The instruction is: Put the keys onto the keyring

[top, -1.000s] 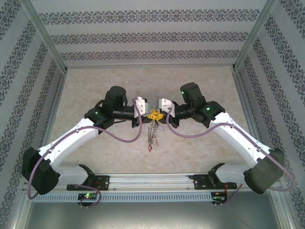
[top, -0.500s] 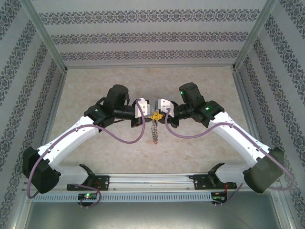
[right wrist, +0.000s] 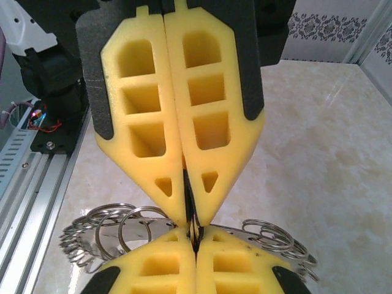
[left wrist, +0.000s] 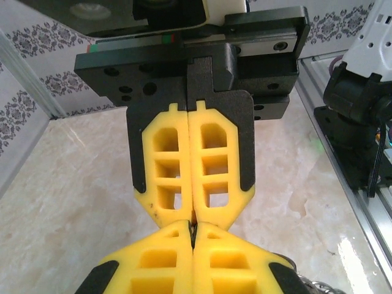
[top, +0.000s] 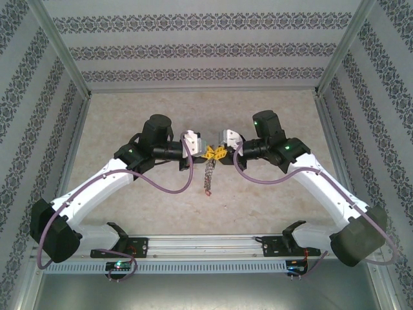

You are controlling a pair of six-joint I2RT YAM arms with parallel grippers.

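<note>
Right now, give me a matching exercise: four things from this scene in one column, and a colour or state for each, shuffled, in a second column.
Things
A. left gripper
B. keyring
C. cable on the left arm
D. table

Descriptions
1. beige, marble look
2. shut, tip to tip with the right gripper
3. purple
4. silvery metal

Pairs: A-2, B-4, C-3, D-1

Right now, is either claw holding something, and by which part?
The left claw and right claw pinch the keyring at one edge, tip to tip; the rest dangles.
</note>
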